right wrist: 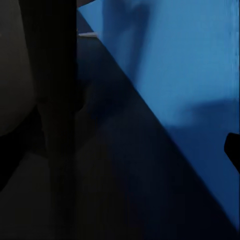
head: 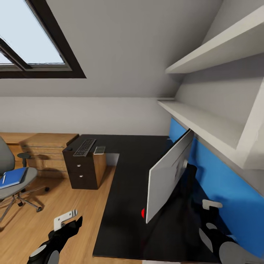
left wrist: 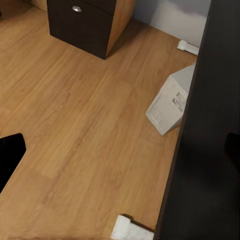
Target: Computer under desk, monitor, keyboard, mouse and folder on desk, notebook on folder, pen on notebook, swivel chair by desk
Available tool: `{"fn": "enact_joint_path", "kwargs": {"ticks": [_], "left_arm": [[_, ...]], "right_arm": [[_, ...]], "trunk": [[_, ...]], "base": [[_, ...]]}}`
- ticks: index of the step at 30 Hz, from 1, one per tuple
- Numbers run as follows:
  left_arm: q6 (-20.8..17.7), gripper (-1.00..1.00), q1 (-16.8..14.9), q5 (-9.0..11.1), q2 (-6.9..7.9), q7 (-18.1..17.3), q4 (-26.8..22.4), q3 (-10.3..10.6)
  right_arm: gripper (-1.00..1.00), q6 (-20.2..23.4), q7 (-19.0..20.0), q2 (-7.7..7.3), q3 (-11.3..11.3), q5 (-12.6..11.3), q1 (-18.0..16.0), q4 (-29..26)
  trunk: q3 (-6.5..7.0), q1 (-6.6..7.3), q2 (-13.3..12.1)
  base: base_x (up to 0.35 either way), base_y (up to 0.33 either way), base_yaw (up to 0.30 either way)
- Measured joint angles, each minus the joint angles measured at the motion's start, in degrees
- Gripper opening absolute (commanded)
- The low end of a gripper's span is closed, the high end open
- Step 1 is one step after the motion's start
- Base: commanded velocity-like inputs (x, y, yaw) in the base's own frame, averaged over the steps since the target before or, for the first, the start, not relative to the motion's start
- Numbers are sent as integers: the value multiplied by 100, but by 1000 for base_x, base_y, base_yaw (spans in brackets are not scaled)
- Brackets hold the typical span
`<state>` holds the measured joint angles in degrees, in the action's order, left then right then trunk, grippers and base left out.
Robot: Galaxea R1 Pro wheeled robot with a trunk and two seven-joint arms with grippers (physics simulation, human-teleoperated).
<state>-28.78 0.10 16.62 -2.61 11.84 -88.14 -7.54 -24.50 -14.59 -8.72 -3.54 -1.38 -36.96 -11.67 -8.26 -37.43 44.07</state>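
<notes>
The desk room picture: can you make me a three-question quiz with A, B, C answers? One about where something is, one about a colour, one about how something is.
1. Where is the keyboard?
A. on the floor
B. on the far end of the desk
C. on the chair

2. What colour is the folder on the chair?
A. blue
B. red
C. green

3. How does the monitor stand?
A. flat on its face
B. upright on the desk
C. upright on the floor

Answers:
1 B, it lies above the drawers.
2 A, it shows bright blue on the grey seat.
3 B, it rises from the black desktop by the blue panel.
</notes>
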Motion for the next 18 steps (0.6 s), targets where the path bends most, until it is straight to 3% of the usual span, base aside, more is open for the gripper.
{"fn": "enact_joint_path", "kwargs": {"ticks": [3, 8, 9, 11, 12, 14, 18], "left_arm": [[4, 100, 0, 0, 0, 0, 0, 0], [8, 100, 0, 0, 0, 0, 0, 0], [8, 100, 0, 0, 0, 0, 0, 0], [8, 100, 0, -3, 0, 0, 0, 0], [8, 100, 0, -3, 0, 0, -1, -1], [11, 100, 0, -2, 0, -1, -1, 0], [14, 100, 0, -2, -1, 0, -1, 0]], "right_arm": [[100, 26, -8, 9, 2, -6, 0, -74], [100, 855, -1, 117, -26, -19, 16, -1009], [100, 1161, 3, 136, -32, -24, 48, -1406], [100, 1625, 5, 168, -40, -39, 246, -2197], [100, 2074, -5, 236, -41, -45, 658, -3041], [100, 2534, -20, 351, -44, -45, 1150, -3925], [100, 3224, -85, 699, -40, -23, 1704, -5138]], "trunk": [[0, 0, 0], [0, 0, 0], [1, 0, 1], [0, 0, 0], [-1, 1, 1], [-1, 1, 1], [0, 2, 0]], "base": [[-335, 83, 0], [-335, 100, 0], [-335, 103, 0], [-330, 119, 0], [-319, 146, 0], [-300, 177, 0], [-237, 235, 0]]}}
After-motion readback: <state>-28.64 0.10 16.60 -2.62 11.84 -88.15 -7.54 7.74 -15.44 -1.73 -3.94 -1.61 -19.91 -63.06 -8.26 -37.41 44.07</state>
